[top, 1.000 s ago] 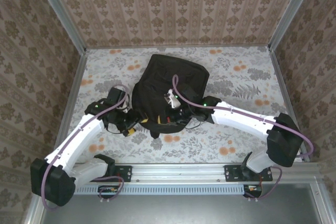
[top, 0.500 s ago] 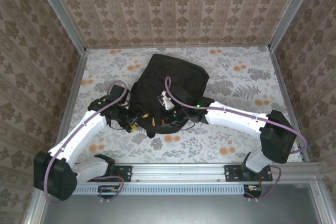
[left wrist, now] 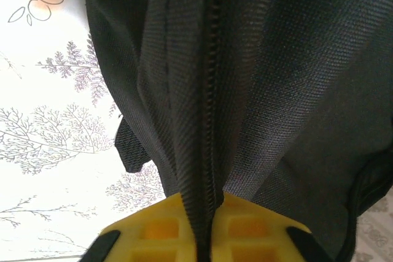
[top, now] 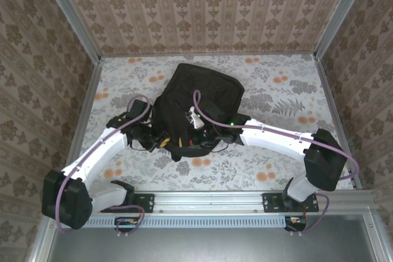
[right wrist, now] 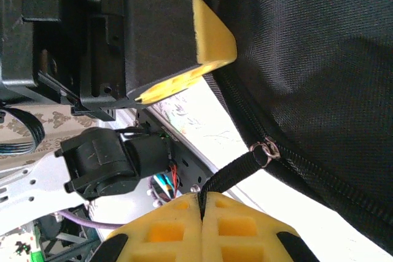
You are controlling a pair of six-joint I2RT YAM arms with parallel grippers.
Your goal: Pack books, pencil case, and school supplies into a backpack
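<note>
The black backpack [top: 196,99] lies in the middle of the table, its near end between the two arms. My left gripper [top: 161,142] is shut on the backpack's fabric right at the zip line [left wrist: 212,90], the closed teeth running up from between the yellow pads [left wrist: 153,228]. My right gripper [top: 187,141] is shut on the black cord zip pull [right wrist: 236,173], which leads to a small metal ring [right wrist: 267,148] on the zip slider. The left gripper [right wrist: 202,75] shows in the right wrist view, close by. The orange book is out of view.
The flowered table top [top: 276,90] lies around the backpack, walled by patterned panels. A metal rail [top: 209,200] with the arm bases runs along the near edge. A loose black strap [left wrist: 129,148] hangs off the backpack's side.
Over the last second the right gripper slid left along the backpack's near end, and the left arm pushed in towards it. Both are moving slowly now.
</note>
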